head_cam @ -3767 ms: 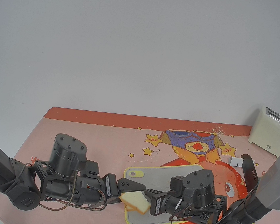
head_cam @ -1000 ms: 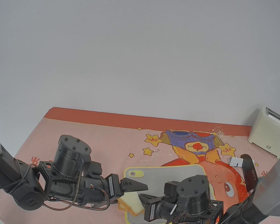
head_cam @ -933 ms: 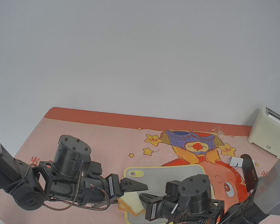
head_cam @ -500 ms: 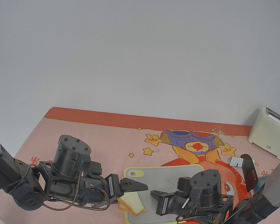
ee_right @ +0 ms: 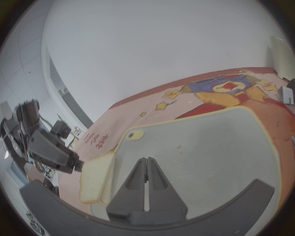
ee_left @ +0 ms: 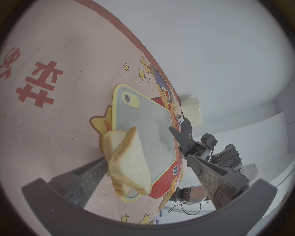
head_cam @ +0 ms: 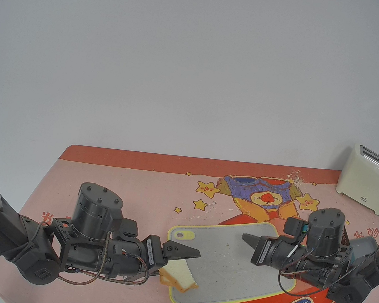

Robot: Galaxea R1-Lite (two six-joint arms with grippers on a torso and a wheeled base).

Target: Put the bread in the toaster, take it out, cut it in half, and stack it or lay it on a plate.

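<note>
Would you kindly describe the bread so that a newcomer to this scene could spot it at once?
Start at the pink cartoon-printed table, then find the grey, yellow-rimmed cutting board near its front edge. At the board's corner by the left hand lies the bread: two pale, tan-crusted pieces leaning together, the only food there.

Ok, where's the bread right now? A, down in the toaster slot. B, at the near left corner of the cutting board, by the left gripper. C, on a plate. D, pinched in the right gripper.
B: the bread lies at the near left corner of the cutting board, between the open fingers of the left gripper, while the right gripper is shut on nothing.
</note>
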